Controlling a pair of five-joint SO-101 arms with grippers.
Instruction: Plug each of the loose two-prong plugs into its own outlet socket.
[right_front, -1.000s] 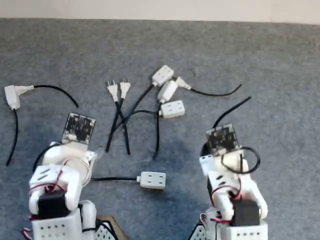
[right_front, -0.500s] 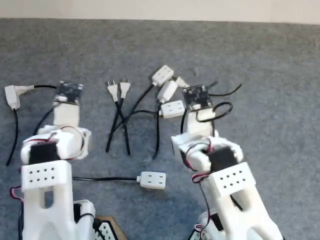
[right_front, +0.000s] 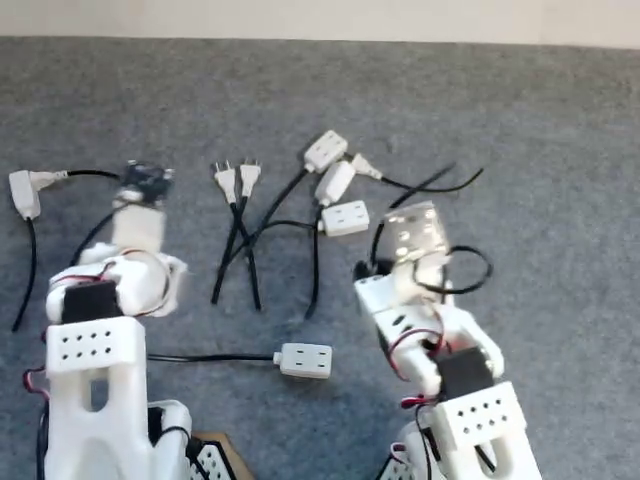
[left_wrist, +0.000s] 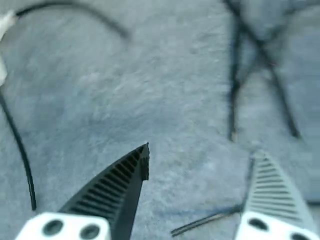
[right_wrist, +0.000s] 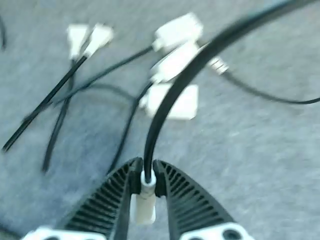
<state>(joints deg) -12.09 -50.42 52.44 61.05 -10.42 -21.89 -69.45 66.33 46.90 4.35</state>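
The right end effector (right_wrist: 146, 167) is clenching a plug (right_wrist: 142, 206), likely for carrying to the outlet socket (right_wrist: 174, 103), while the left end effector (left_wrist: 201, 151) is hanging released.

High view: fixed far above, looking down and forward over the whole grey carpet (right_front: 560, 120). Left wrist view: low and near, facing past the left gripper (left_wrist: 201, 151) to the crossed black cords (left_wrist: 233, 95), shared with the high view. Right wrist view: equally near, facing the white outlet sockets (right_wrist: 179, 29), likewise shared.
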